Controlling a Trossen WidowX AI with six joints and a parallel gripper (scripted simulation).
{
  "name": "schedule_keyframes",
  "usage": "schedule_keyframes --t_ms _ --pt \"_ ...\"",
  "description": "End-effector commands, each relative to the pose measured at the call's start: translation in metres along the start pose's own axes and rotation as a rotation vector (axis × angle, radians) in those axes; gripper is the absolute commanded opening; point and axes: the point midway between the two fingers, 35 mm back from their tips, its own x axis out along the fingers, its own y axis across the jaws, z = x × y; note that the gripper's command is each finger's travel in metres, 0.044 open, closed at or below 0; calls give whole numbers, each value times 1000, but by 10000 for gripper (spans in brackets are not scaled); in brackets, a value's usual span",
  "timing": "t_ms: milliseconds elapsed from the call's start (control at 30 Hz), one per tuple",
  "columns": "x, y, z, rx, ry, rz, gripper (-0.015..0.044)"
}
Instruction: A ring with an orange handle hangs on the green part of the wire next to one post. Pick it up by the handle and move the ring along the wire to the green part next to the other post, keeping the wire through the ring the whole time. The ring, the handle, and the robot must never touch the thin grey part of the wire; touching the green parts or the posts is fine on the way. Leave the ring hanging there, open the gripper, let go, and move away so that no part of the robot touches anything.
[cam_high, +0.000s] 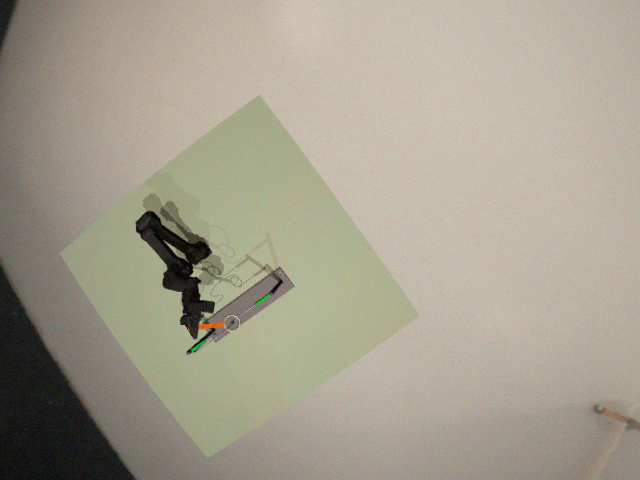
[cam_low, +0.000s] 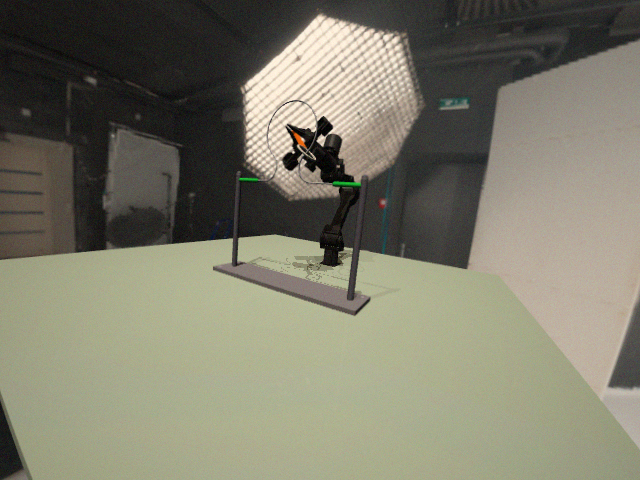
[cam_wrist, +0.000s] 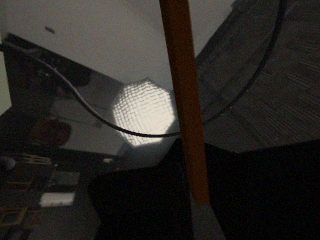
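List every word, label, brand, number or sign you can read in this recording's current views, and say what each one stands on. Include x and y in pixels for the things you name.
No text can be read for certain, so there is nothing to quote.
Green sign (cam_low: 454, 103) on the dark back wall: pale marks, too small and blurred to read.
Ring (cam_high: 225, 326) (cam_low: 304, 148), orange handle (cam_high: 210, 326) (cam_low: 298, 138) (cam_wrist: 186, 90), posts (cam_low: 236, 222) (cam_low: 358, 237) and base (cam_high: 247, 301) (cam_low: 289, 283): no lettering visible.

Pincer (cam_low: 295, 135) gripping orange handle (cam_low: 299, 139), looped wire (cam_low: 268, 135), two posts (cam_low: 236, 222), green tabletop (cam_low: 310, 372)

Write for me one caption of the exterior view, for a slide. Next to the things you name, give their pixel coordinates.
Closed on the orange handle (cam_low: 299, 138), the gripper (cam_low: 292, 131) holds the ring (cam_low: 307, 152) above two green wire parts.
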Motion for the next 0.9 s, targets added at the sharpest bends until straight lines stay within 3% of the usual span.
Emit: schedule_keyframes --t_ms 0,867 --pt "-1 3 0 -5 0 -5 -150" --pt "-14 69 8 325 45 187 -150"
